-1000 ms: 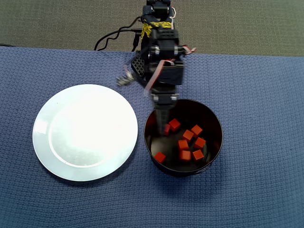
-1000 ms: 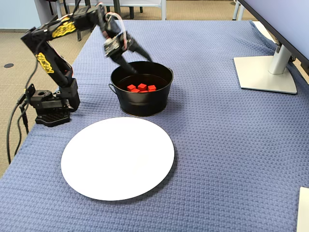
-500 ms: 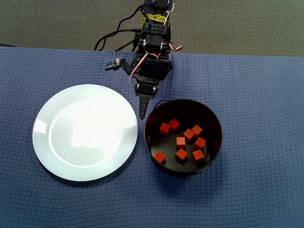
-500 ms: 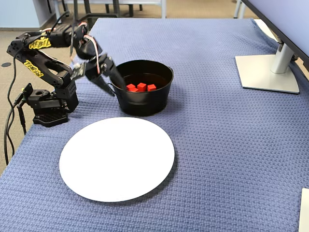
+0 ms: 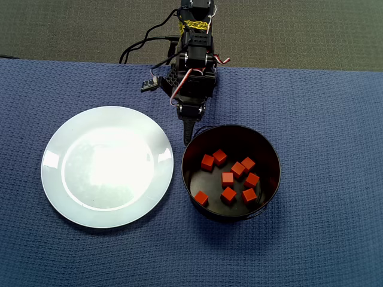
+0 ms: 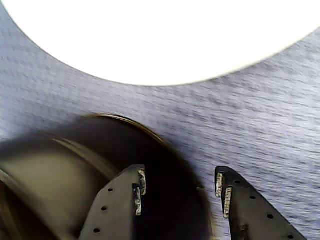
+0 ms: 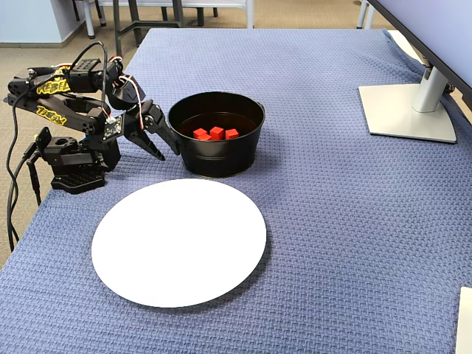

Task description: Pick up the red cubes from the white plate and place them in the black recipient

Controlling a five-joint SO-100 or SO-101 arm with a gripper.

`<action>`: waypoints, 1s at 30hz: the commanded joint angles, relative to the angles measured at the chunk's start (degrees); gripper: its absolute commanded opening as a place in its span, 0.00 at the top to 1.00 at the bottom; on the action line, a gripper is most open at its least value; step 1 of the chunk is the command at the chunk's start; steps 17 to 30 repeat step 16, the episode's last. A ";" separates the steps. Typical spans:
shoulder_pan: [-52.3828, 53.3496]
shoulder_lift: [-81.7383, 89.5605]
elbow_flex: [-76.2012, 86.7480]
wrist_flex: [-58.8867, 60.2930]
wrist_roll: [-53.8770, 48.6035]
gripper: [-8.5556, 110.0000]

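Observation:
The white plate (image 5: 108, 166) (image 7: 179, 241) lies bare, with no cube on it. Several red cubes (image 5: 227, 177) (image 7: 214, 133) rest inside the black recipient (image 5: 267, 150) (image 7: 217, 158). My gripper (image 5: 187, 139) (image 7: 169, 153) hangs low just outside the pot's rim, on the arm's side, between pot and plate. It is open and holds nothing. The wrist view shows both fingertips (image 6: 138, 190) spread wide, the blurred pot (image 6: 60, 175) under the left one, and the plate (image 6: 160, 35) across the top.
A blue woven cloth (image 5: 323, 119) covers the table. The arm's base (image 7: 74, 166) sits at the table's left edge in the fixed view. A monitor stand (image 7: 409, 110) stands at the far right. Cables (image 5: 140, 48) trail behind the arm.
The gripper has come down from over the pot, leaving a cube inside, and drawn back toward the arm's base. It now sits low beside the pot's rim.

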 commanded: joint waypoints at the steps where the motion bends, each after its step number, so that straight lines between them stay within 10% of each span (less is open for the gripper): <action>1: -1.85 0.97 0.79 -0.88 -0.44 0.87; 30: -2.29 3.34 5.10 -2.20 0.97 0.90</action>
